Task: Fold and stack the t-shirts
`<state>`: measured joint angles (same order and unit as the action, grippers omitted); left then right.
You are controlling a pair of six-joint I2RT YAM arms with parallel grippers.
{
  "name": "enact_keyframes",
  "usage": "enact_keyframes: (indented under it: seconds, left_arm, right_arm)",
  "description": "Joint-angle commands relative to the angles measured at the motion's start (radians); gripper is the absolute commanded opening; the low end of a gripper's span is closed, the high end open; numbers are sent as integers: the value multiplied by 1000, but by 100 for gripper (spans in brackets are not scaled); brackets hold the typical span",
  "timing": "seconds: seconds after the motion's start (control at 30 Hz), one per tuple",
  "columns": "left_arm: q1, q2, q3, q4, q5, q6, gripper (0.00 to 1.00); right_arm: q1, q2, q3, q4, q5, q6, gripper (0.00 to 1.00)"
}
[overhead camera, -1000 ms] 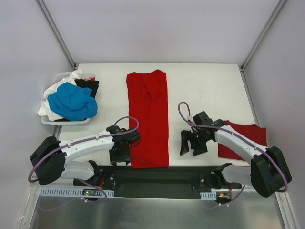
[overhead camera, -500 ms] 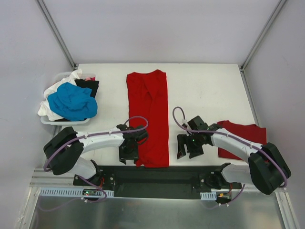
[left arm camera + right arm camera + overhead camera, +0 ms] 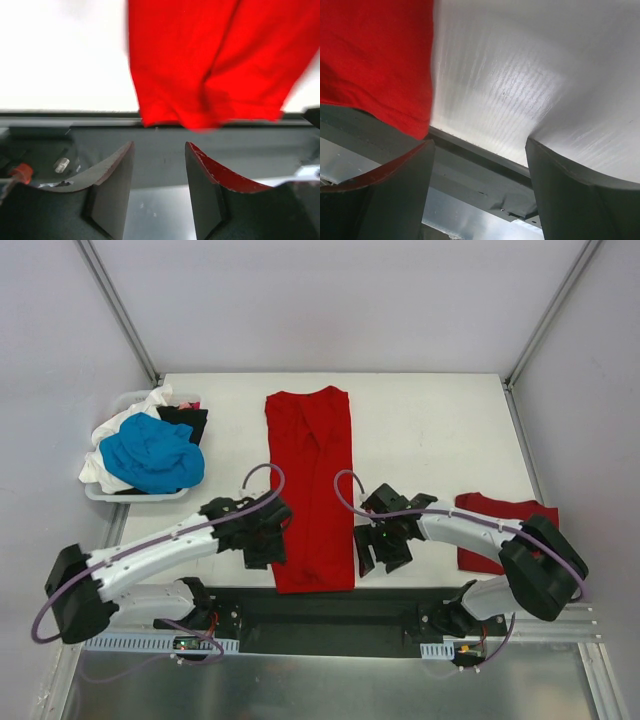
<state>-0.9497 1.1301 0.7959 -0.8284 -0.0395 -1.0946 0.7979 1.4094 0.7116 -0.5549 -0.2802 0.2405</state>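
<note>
A red t-shirt [image 3: 312, 485] lies folded into a long strip down the middle of the white table; its near hem hangs a little over the front edge. My left gripper [image 3: 272, 550] is open and empty at the strip's near left corner; the left wrist view shows the hem [image 3: 210, 107] just beyond its fingertips. My right gripper [image 3: 372, 558] is open and empty at the near right corner; the red hem [image 3: 375, 65] sits by its left finger. A folded red t-shirt [image 3: 520, 520] lies at the right, partly under the right arm.
A white basket [image 3: 132, 492] at the left edge holds a heap of blue [image 3: 150, 452], white and black shirts. The black base rail [image 3: 330, 610] runs along the table's front edge. Grey walls close in on both sides.
Both grippers have moved inward toward the near end of the red strip, the right one leftward from beside the folded shirt, the left one up to the strip's left corner.
</note>
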Motion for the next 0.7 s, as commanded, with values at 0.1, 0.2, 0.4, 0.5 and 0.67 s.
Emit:
enact_keyframes:
  seconds: [0.1, 0.2, 0.4, 0.5, 0.67]
  left_arm:
    - [2, -119, 134, -358, -134, 2, 48]
    - [2, 20, 66, -221, -67, 35, 46]
    - [3, 108, -3, -71, -42, 59, 45]
    - [3, 117, -32, -40, -28, 71, 45]
    - [5, 118, -75, 1, -23, 73, 45]
  right_arm:
    - [32, 109, 86, 136, -19, 16, 76]
    - [44, 151, 127, 125, -17, 16, 76]
    - [86, 161, 134, 127, -1, 40, 76]
    - [98, 158, 129, 133, 9, 52, 75]
    - [119, 172, 127, 154, 19, 83, 75]
